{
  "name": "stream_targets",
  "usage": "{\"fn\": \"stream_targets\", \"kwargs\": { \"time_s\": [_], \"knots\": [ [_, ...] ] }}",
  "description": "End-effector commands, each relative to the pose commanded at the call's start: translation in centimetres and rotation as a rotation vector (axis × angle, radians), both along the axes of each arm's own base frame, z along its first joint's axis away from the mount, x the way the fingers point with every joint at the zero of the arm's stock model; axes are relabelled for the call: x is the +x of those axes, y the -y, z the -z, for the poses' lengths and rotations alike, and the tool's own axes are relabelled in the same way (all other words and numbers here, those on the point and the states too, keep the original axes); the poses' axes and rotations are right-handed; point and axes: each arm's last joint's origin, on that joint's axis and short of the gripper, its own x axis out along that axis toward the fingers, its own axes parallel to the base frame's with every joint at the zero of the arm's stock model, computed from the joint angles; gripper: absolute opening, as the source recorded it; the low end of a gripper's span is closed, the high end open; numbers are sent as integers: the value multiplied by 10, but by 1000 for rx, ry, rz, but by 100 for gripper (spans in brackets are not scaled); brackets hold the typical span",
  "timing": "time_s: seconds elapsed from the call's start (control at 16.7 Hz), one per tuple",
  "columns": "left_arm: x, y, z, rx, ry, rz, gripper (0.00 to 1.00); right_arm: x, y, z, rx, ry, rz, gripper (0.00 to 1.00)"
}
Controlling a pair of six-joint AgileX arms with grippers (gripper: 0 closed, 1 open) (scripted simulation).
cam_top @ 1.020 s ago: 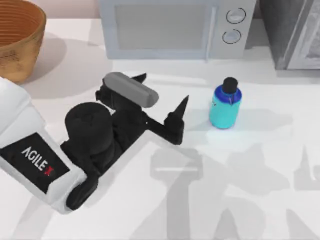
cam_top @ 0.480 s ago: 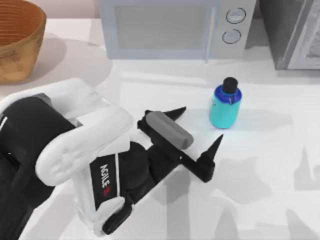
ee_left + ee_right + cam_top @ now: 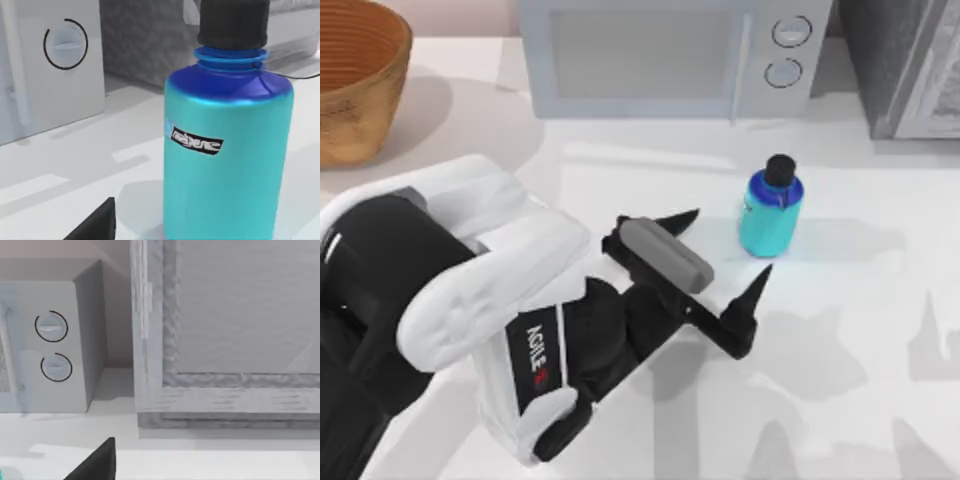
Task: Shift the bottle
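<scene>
The bottle [image 3: 770, 215] stands upright on the white table, in front of the microwave's dial end; it has a cyan body, a blue shoulder and a black cap. My left gripper [image 3: 725, 247] is open just left of it and a little nearer the front. One fingertip points at the bottle's left side, and the other lies off its lower left. Neither finger touches it. The left wrist view shows the bottle [image 3: 227, 145] close up, past a dark finger [image 3: 95, 222]. In the right wrist view, a dark finger [image 3: 95, 462] of my right gripper sits off to one side, holding nothing.
A grey microwave [image 3: 670, 55] stands at the back centre. A wicker basket [image 3: 355, 75] sits at the back left and a grey framed box [image 3: 910, 65] at the back right. Bare table lies right of and in front of the bottle.
My left arm has swung from the left side of the table to the right, bringing its open gripper up beside the bottle. The bottle has not moved.
</scene>
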Motion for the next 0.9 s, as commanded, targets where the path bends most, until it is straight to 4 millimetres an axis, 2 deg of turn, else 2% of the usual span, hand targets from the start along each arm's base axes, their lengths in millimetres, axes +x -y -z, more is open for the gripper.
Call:
{"fn": "stream_targets", "kwargs": {
  "time_s": [0.54,0.9],
  "knots": [
    [59,62,0,-4,4,2,100,0,0,0,0,0,0,100],
    [63,67,-1,-2,2,2,100,0,0,0,0,0,0,100]
  ]
}}
